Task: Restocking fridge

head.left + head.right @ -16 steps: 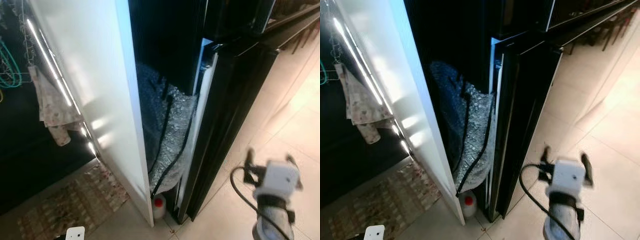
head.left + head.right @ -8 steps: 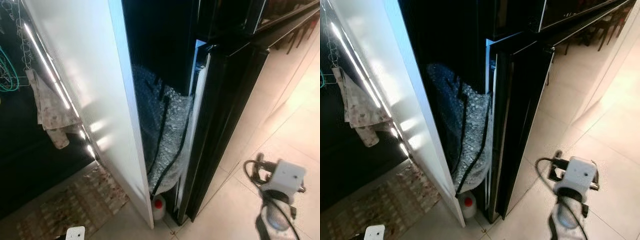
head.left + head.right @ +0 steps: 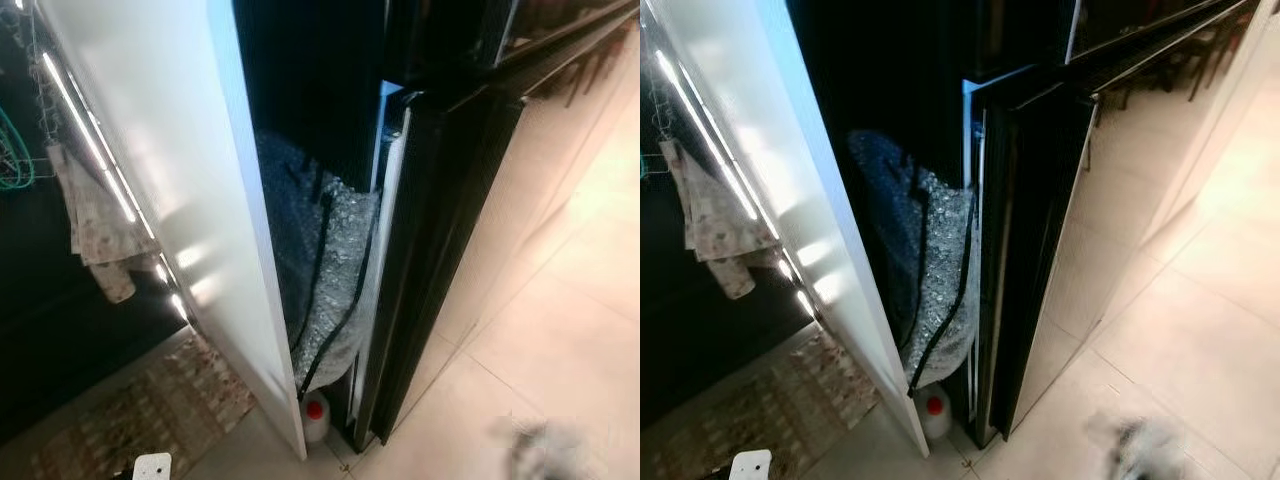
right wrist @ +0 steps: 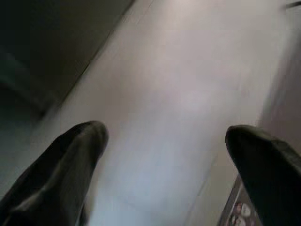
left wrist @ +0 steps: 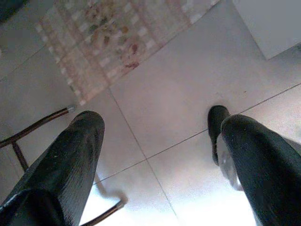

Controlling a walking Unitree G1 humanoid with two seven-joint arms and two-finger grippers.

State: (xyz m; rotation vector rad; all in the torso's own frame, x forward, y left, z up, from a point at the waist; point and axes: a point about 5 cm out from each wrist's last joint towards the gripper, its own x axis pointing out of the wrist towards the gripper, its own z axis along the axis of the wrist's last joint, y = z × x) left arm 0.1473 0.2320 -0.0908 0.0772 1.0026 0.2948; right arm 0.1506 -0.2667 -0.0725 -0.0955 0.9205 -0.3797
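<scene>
Item: fridge (image 3: 440, 250), tall, glossy black, long axis upright, standing ahead of you with its door edge-on and barely ajar beside a white panel (image 3: 170, 170); a bubble-wrapped bundle (image 3: 325, 270) and a small red-capped bottle (image 3: 316, 417) are wedged in the gap between them. Your right gripper (image 4: 164, 141) hangs low over pale floor tiles (image 3: 560, 340), nearer the door than the left gripper (image 5: 160, 141), which points down by a patterned rug (image 3: 140, 410). Both sets of fingers are spread apart and empty, so you must judge the door edge up and leftward of the right arm.
</scene>
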